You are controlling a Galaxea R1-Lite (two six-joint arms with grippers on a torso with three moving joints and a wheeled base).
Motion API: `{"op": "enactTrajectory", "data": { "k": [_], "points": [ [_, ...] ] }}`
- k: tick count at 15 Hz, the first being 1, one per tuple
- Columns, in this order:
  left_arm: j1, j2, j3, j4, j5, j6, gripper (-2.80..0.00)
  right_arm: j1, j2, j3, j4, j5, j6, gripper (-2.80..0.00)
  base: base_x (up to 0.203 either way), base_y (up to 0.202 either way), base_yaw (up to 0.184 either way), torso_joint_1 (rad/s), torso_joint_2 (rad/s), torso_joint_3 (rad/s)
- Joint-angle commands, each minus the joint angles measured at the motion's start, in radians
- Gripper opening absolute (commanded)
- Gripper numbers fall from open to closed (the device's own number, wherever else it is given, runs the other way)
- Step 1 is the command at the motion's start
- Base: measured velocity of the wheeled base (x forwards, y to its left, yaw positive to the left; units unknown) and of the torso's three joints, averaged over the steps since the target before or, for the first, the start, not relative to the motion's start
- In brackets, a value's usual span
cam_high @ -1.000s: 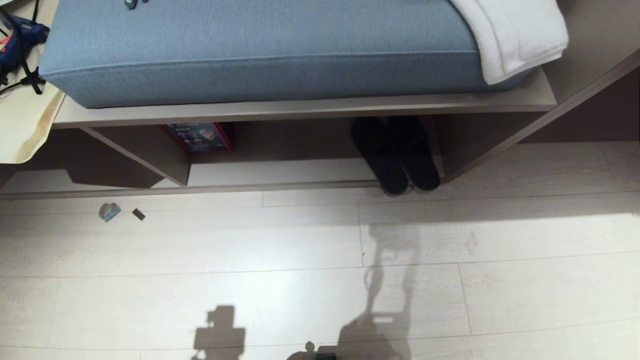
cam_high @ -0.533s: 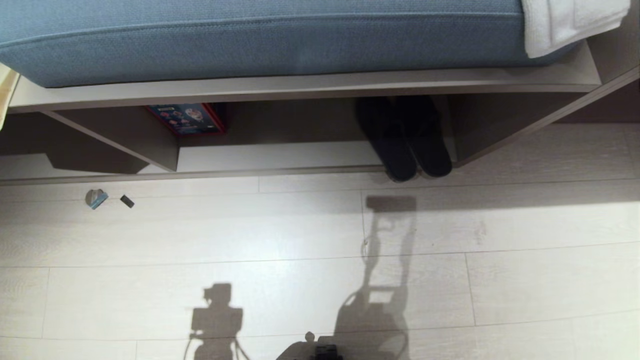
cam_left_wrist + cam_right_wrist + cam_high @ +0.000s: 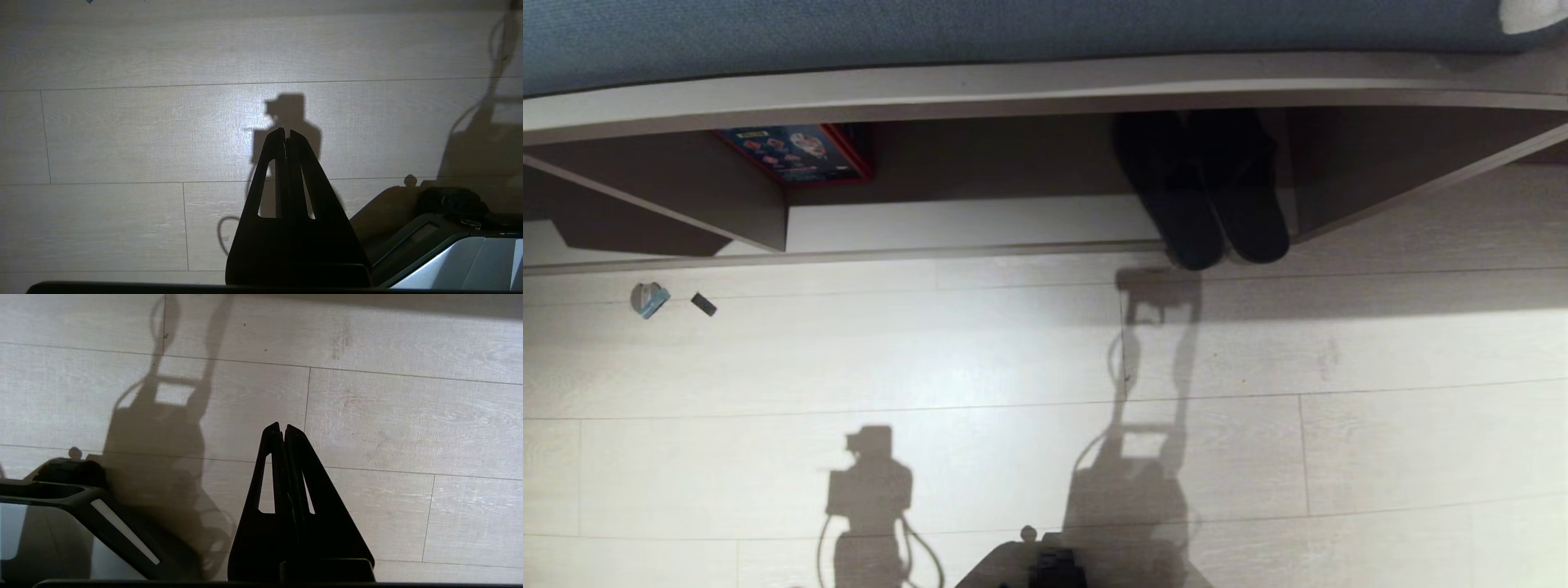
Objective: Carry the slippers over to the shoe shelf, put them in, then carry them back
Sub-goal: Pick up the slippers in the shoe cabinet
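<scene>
Two dark slippers (image 3: 1207, 200) lie side by side in the right-hand compartment of the shoe shelf (image 3: 1045, 98), their heels sticking out over its front edge onto the floor. The shelf's upright divider (image 3: 760, 216) stands to the left. Neither arm shows in the head view. My left gripper (image 3: 286, 132) hangs shut and empty over bare floor in the left wrist view. My right gripper (image 3: 282, 428) is likewise shut and empty above the floor planks in the right wrist view.
A blue cushion (image 3: 931, 24) lies on top of the shelf. A red-edged box (image 3: 796, 153) sits in the middle compartment. Two small bits (image 3: 649, 299) lie on the floor at the left. My base (image 3: 1045, 567) shows at the bottom edge.
The head camera has tilted down: shelf, cushion and slippers slid toward the top of the picture, the white towel almost left it. Nothing itself moved; both grippers stayed shut.
</scene>
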Motion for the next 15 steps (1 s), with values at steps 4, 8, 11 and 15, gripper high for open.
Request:
{"op": "enactTrajectory", "data": {
  "k": [4, 8, 11, 15],
  "points": [
    [0.000, 0.001, 0.000, 0.000, 0.000, -0.001, -2.80, 0.000, 0.001, 0.000, 0.000, 0.000, -0.003, -2.80, 0.000, 0.000, 0.000, 0.001, 0.00, -0.190],
    [0.000, 0.001, 0.000, 0.000, 0.000, -0.001, -2.80, 0.000, 0.001, 0.000, 0.000, 0.000, -0.003, -2.80, 0.000, 0.000, 0.000, 0.002, 0.00, -0.200],
    [0.000, 0.001, 0.000, 0.000, 0.000, -0.001, -2.80, 0.000, 0.001, 0.000, 0.000, 0.000, -0.006, -2.80, 0.000, 0.000, 0.000, 0.003, 0.00, -0.198],
    [0.000, 0.001, 0.000, 0.000, 0.000, -0.001, -2.80, 0.000, 0.001, 0.000, 0.000, 0.000, -0.007, -2.80, 0.000, 0.000, 0.000, 0.004, 0.00, -0.193]
  ]
}}
